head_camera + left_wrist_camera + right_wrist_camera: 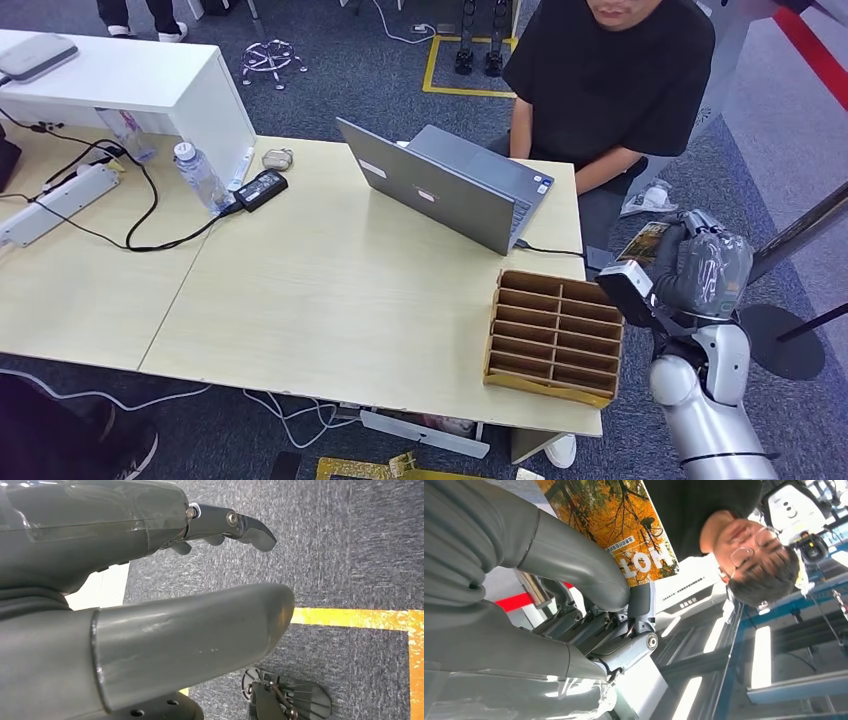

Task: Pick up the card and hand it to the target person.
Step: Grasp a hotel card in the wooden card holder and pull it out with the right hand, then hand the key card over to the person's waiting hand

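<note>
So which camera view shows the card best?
The right wrist view: the card is close, its orange picture and lettering plain, gripped by the right hand. The head view shows just a small edge of it. The left wrist view looks at carpet.

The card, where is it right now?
The card is held in the right hand, raised off the table's right end beyond the cardboard organizer, near the seated person.
</note>
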You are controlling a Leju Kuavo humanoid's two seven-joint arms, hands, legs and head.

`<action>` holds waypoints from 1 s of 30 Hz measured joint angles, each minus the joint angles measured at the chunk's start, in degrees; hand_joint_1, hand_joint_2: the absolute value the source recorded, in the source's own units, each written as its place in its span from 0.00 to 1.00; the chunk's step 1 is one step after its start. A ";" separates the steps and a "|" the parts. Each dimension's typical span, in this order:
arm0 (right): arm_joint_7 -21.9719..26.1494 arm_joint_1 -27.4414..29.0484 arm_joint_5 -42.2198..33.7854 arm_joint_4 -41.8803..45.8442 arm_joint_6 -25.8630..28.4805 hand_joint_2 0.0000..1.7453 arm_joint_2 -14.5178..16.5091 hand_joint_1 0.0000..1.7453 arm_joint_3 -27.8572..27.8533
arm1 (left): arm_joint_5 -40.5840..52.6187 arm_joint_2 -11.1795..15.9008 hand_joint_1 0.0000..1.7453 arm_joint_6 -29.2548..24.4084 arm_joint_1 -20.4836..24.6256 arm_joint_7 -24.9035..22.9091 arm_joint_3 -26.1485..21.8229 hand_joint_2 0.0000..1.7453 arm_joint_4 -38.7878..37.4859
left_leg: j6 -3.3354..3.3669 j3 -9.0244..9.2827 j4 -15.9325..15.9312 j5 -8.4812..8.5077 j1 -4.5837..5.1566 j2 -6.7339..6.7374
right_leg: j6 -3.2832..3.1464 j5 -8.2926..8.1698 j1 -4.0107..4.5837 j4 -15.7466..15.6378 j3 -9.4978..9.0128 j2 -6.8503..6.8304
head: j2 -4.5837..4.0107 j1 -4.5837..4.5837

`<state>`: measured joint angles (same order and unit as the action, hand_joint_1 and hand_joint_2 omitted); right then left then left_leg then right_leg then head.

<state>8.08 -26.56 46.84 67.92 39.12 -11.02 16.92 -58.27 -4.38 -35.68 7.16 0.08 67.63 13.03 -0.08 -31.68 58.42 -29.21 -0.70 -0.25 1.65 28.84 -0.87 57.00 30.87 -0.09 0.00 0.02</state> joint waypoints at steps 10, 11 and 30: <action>3.71 -6.67 4.36 -9.75 -0.02 1.00 3.55 0.85 -6.49 | 0.85 0.38 0.00 0.82 0.18 -0.25 0.65 0.00 0.00 | 0.00 -0.02 0.01 0.00 0.00 -0.01 | 0.00 0.00 0.00 0.00 0.01 -0.01 | 0.00 -0.01; 4.03 -7.27 4.36 -11.06 -0.02 1.00 3.84 0.85 -7.07 | 0.90 0.43 0.00 0.86 0.19 -0.30 0.76 0.00 0.00 | 0.00 -0.02 0.01 0.00 0.00 -0.01 | 0.00 0.00 0.00 0.00 0.01 -0.01 | 0.00 -0.01; 2.11 -10.59 12.41 -26.44 -0.02 1.00 7.70 0.82 -11.97 | 1.78 0.96 0.00 1.20 0.26 -1.09 2.03 0.00 0.00 | 0.00 -0.02 0.01 0.00 0.00 -0.02 | 0.00 0.00 0.00 0.00 0.01 -0.01 | 0.00 -0.01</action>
<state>10.20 -37.15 59.25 41.47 39.10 -3.32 4.95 -56.48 -3.42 -34.48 7.43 -1.00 69.66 13.03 -0.08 -31.69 58.44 -29.20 -0.70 -0.27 1.65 28.84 -0.87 57.00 30.89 -0.10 0.00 0.02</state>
